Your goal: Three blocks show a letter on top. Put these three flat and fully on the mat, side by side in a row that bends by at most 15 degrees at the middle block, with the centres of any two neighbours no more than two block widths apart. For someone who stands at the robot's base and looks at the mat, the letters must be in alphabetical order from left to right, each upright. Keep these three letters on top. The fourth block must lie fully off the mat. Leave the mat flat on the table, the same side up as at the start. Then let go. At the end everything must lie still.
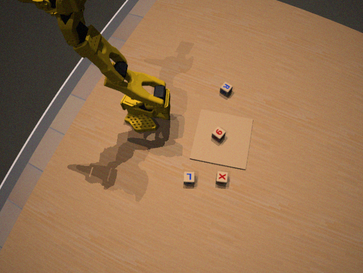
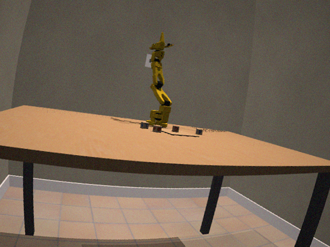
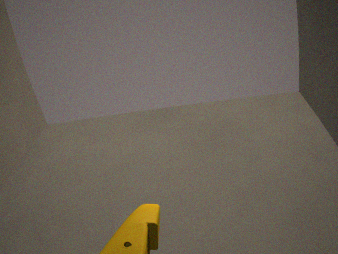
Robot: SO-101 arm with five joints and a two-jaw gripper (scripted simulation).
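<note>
My gripper (image 2: 167, 39) is open and empty, high above the table, far from all blocks; the wrist view shows one finger against a wall. The thin square mat (image 1: 237, 155) lies flat. A block with a red 9 or 6 (image 1: 218, 134) (image 2: 175, 128) sits on it, near its middle. The blue R block (image 1: 226, 88) (image 2: 199, 131) lies off the mat, beyond its upper edge in the top view. The blue L block (image 1: 188, 178) (image 2: 144, 125) and the red X block (image 1: 222, 177) (image 2: 157, 128) lie apart, off its lower edge. All three letters face up.
The wooden table (image 1: 278, 205) (image 2: 91, 142) carries the arm's yellow base (image 1: 146, 108) (image 2: 159, 117), left of the mat in the top view, near a table edge. The raised arm leans over that edge. Its shadows fall between the base and the L block.
</note>
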